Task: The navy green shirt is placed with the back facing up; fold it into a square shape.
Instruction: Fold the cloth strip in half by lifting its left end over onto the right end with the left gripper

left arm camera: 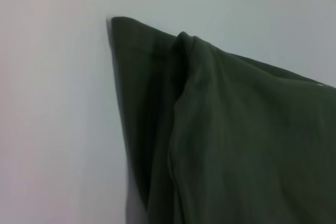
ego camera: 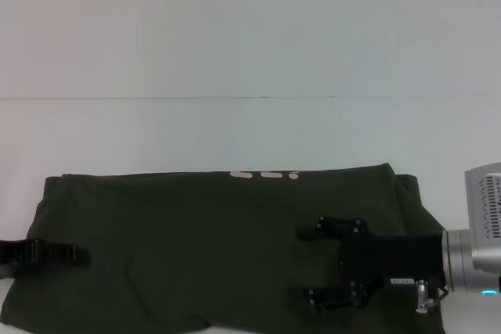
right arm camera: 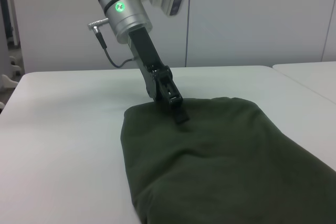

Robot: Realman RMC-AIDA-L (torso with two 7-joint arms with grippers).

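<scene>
Since the shirt (ego camera: 203, 248) is limp, we'd pinch edges; right hand (ego camera: 313, 266) spread apart, left hand (ego camera: 70, 255) unclear.

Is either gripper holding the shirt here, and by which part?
Right gripper is open above the shirt, holding nothing. Left gripper sits at the shirt's left edge; grip cannot be told.

The navy green shirt (ego camera: 196, 248) is plain dark olive with a small pale print at its far edge; the desk (ego camera: 235, 37) is white.
</scene>
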